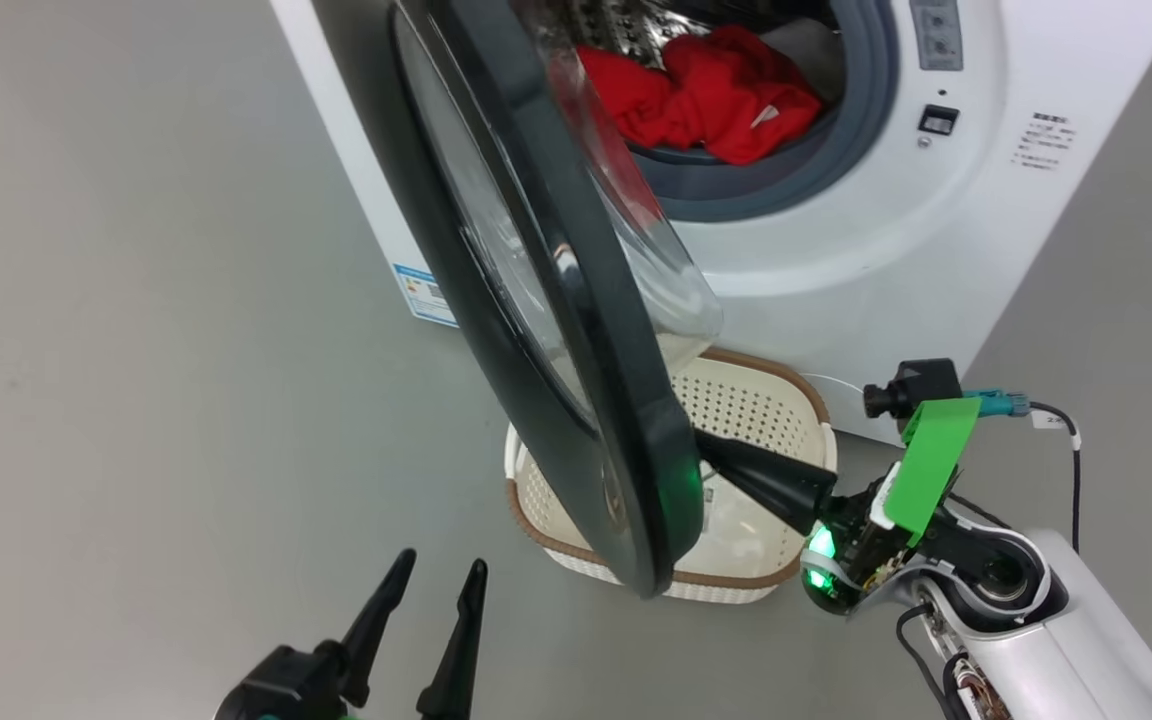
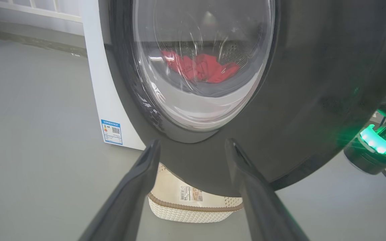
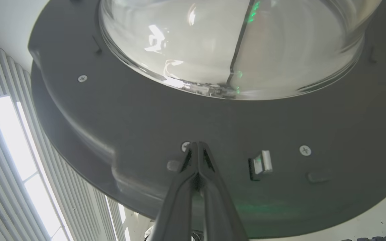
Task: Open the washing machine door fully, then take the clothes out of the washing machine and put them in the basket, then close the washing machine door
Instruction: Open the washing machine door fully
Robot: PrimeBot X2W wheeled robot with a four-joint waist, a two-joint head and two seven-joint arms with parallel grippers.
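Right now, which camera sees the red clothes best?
The head view: the clothes lie in plain sight inside the washing machine. The left wrist view catches them smaller, through the washing machine door glass. The right wrist view faces that door's inner side.

The washing machine door (image 1: 586, 330) stands partly open. Red clothes (image 1: 716, 90) lie inside the washing machine (image 1: 836, 260), cream basket (image 1: 766, 400) at its 6 o'clock.
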